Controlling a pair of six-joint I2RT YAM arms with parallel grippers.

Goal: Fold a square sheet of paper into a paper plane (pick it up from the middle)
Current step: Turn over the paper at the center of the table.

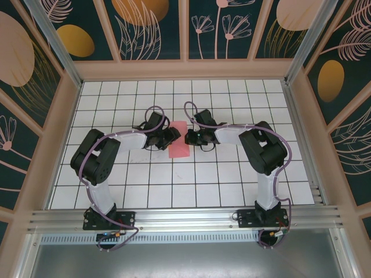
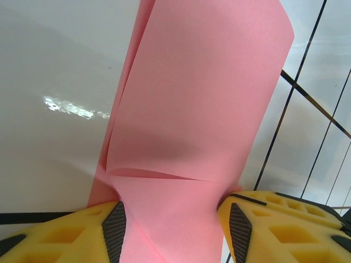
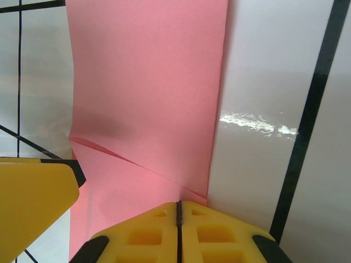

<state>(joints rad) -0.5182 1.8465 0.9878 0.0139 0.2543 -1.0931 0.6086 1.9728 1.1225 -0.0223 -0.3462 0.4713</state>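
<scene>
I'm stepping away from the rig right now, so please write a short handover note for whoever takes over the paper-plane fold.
Left gripper: jaws apart, straddling the thin salmon-pink sheet of paper; whether it truly grips is unclear.
Right gripper: shut, tip at the sheet's edge beside a diagonal crease.
Paper: mid white grid table, between both grippers.
Done: folded into a narrow, seemingly doubled strip.
Left: nose and wing folds; no plane shape yet.

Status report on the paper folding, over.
Left tool open, straddling the pink paper. Right tool shut at its edge. Paper folded narrow, on the table. Tools nearly meet.
</scene>
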